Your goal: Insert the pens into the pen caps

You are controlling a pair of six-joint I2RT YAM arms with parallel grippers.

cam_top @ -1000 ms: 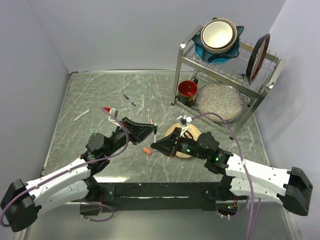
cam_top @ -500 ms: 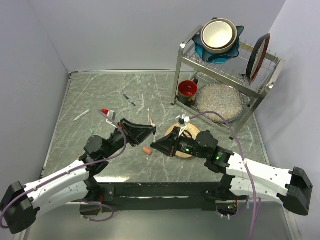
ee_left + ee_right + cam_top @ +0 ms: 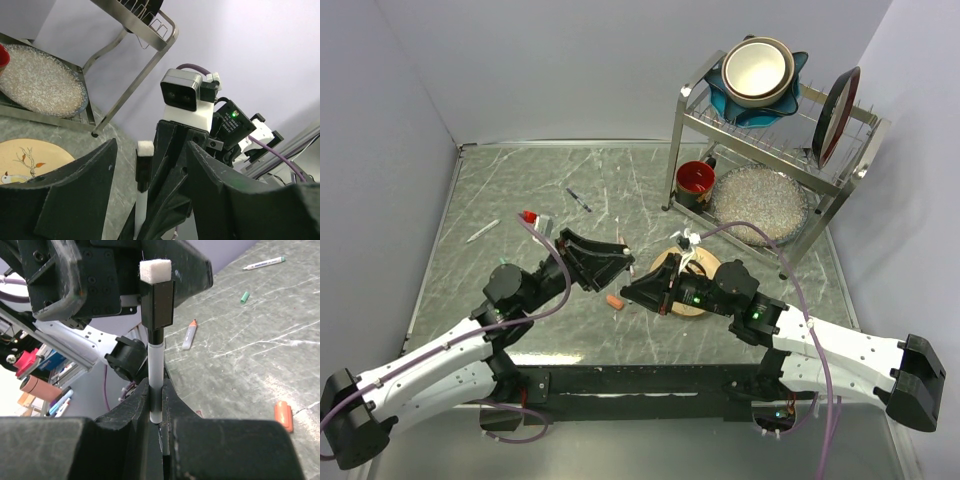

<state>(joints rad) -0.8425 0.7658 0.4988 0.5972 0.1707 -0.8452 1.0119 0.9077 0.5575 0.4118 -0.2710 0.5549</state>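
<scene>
The grey-green marbled desk (image 3: 520,180) fills the middle of the top view, with a steel wire dish rack (image 3: 676,150) at upper right. Just below centre the two hands sit tip to tip. The right hand (image 3: 156,390) is clamped on the lower barrel of a thin white pen (image 3: 155,360), holding it upright; I cannot tell whether its black collar is a cap. The left hand (image 3: 152,150) is spread wide either side of that top end, gripping nothing

I count at least five pens: the held one, a plain white pen (image 3: 482,231) at far left, a red-ended pen (image 3: 532,219) left of centre, a dark pen (image 3: 579,200) above centre, and a white pen with an orange tip. Two loose caps show: an orange stub cap (image 3: 614,300) under the hands and a green cap (image 3: 244,296)

The pens look light, stiff and slick, so mid-barrel seems the best grip, since a pinch near an end would likely let them pivot
</scene>
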